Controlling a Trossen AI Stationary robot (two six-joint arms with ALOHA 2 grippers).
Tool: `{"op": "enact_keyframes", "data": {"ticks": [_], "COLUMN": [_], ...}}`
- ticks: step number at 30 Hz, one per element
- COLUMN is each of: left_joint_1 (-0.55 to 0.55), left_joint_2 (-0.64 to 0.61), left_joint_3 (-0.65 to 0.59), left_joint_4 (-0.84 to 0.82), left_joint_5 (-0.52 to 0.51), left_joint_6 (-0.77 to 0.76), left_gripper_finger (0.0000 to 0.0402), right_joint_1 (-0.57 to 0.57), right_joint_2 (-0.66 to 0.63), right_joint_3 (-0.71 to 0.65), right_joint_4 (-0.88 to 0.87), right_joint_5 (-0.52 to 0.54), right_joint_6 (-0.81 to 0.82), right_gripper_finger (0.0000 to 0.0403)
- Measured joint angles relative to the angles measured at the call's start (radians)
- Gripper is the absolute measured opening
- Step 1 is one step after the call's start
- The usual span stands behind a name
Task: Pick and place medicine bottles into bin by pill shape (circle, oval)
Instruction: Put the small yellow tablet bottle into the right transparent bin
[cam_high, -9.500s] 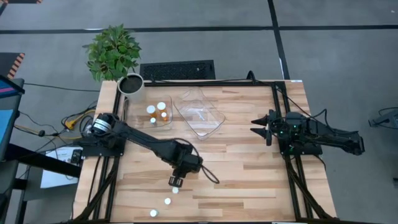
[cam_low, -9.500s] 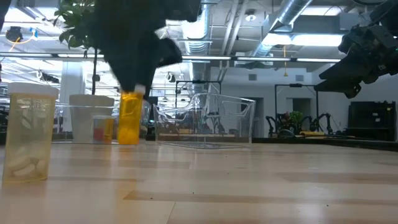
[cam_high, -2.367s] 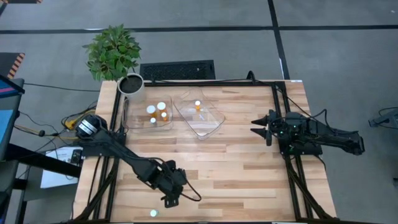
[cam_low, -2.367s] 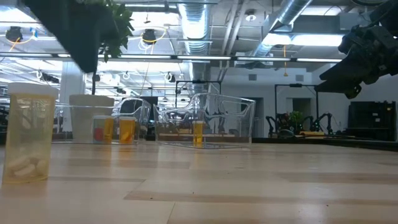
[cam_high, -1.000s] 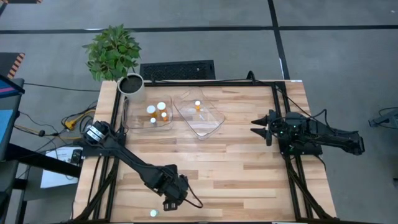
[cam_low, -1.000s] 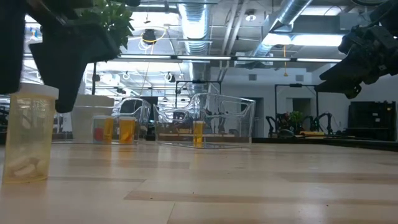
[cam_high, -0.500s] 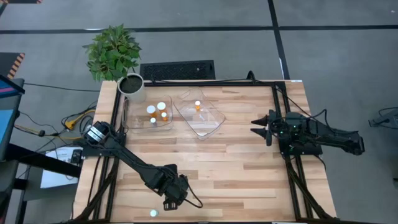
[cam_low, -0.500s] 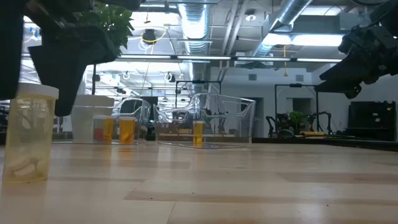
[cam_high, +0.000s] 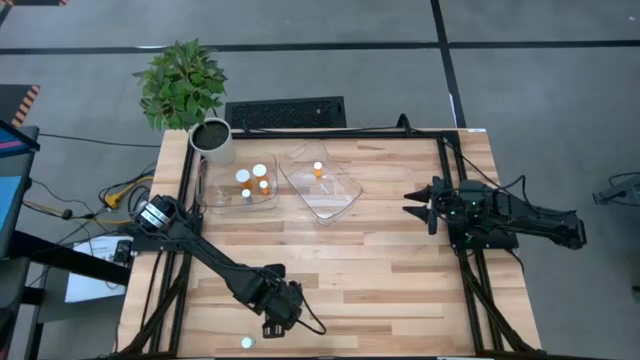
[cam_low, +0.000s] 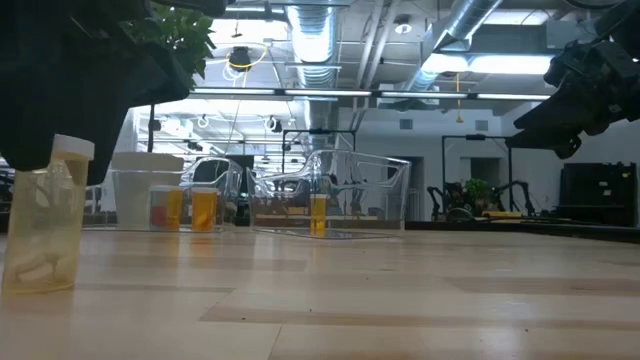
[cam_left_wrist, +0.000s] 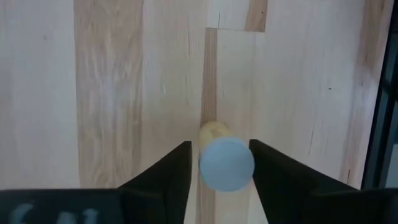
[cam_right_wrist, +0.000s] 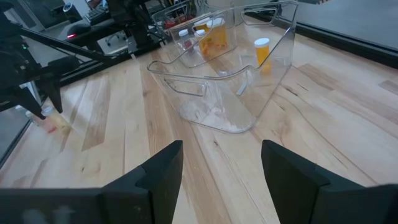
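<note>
Your left claw (cam_left_wrist: 219, 168) is around an upright bottle (cam_left_wrist: 226, 163) at the table's (cam_high: 400, 280) near edge, far from the tubs. The near tub (cam_high: 238, 192) holds several bottles; the far tub (cam_high: 335, 198) holds one. The right claw (cam_right_wrist: 221, 163) waits open, well beyond the far tub.

The left arm stretches diagonally toward the near edge, its left gripper (cam_high: 272, 326) pointing down, jaws part open around a bottle cap (cam_left_wrist: 226, 164). The right arm waits folded at the right side, right gripper (cam_high: 412, 207) jaws apart.
</note>
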Motion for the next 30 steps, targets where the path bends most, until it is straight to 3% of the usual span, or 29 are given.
{"op": "enact_keyframes", "data": {"ticks": [10, 18, 23, 30], "left_joint_1": [0.029, 0.075, 0.144, 0.284], "left_joint_2": [0.0, 0.001, 0.001, 0.001], "left_joint_3": [0.0, 0.008, 0.107, 0.329], "left_joint_4": [0.0, -0.026, -0.197, -0.398], "left_joint_5": [0.0, 0.019, 0.015, -0.158], "left_joint_6": [0.002, 0.032, 0.101, 0.28], "left_gripper_finger": [0.0118, 0.0121, 0.0121, 0.012], "right_joint_1": [0.0, 0.0, 0.0, 0.0], "right_joint_2": [0.0, 0.0, 0.0, 0.0], "right_joint_3": [0.0, 0.0, 0.0, 0.0], "right_joint_4": [0.0, 0.0, 0.0, 0.0], "right_joint_5": [0.0, 0.0, 0.0, 0.0], "right_joint_6": [0.0, 0.0, 0.0, 0.0], "right_gripper_finger": [0.0225, 0.0225, 0.0225, 0.0225]}}
